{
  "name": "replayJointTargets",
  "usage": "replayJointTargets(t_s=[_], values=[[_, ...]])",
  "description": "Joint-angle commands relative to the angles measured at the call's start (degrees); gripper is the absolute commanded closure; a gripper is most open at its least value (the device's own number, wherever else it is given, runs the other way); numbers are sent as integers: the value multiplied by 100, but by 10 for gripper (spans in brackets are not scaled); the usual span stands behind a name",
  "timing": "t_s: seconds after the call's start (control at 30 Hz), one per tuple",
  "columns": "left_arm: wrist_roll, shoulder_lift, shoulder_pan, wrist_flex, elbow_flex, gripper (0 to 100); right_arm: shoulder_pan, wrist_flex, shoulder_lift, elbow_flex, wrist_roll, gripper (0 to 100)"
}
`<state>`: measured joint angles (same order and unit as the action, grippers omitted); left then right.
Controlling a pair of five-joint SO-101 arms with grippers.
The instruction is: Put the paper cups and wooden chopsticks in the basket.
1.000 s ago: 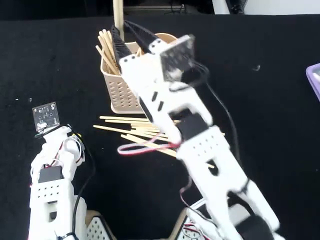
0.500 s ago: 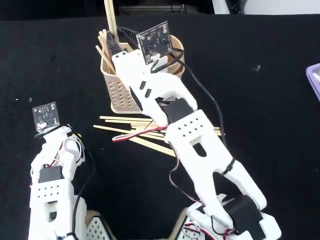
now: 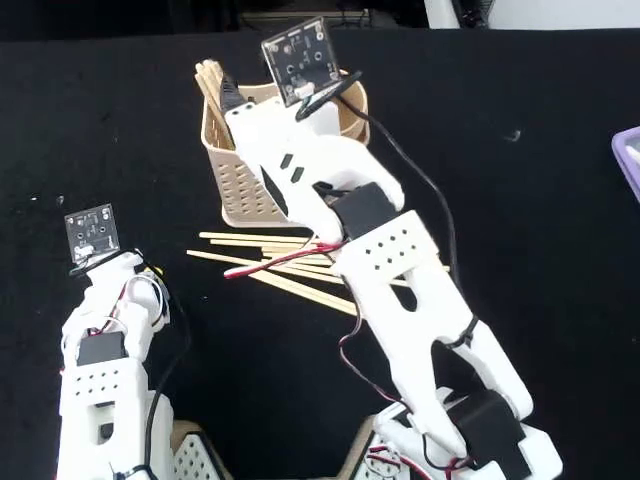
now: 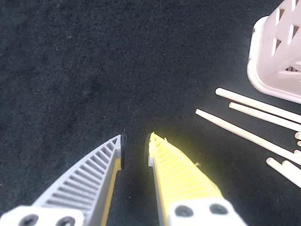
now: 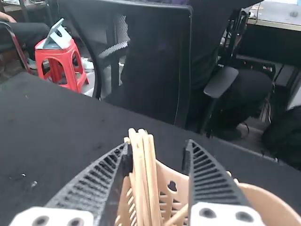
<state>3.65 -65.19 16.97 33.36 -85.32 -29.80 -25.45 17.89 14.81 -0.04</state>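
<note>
The wooden chopsticks (image 3: pixel 208 78) stand in the 11 o'clock corner of the basket (image 3: pixel 235 195), lowered from above it within the last second. The right gripper (image 5: pixel 157 143) straddles them, jaws released. Loose chopsticks (image 3: pixel 255 262) remain at the basket's 6 o'clock, so the transfer is incomplete. The left gripper (image 4: pixel 135 137) is narrowly parted and empty.

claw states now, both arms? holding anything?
Left claw: slightly open, empty.
Right claw: open above the basket, chopsticks standing between its fingers, not clamped.
</note>
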Motion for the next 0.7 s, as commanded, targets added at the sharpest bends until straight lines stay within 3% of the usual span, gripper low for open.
replayJointTargets(t_s=[0.0,0.23,0.43,0.53,0.67], values=[[-44,-70,13,-105,48,891,-105,-501,259,-1007,26,874],[-53,-70,13,-97,48,891,97,-2576,1719,-1771,62,977],[-185,-70,13,-70,48,891,1626,-4554,3257,-514,70,966],[-545,-70,13,-62,48,891,2664,-4501,3837,1051,26,931],[-721,-18,-40,-53,48,891,3385,-3121,3987,3345,62,864]])
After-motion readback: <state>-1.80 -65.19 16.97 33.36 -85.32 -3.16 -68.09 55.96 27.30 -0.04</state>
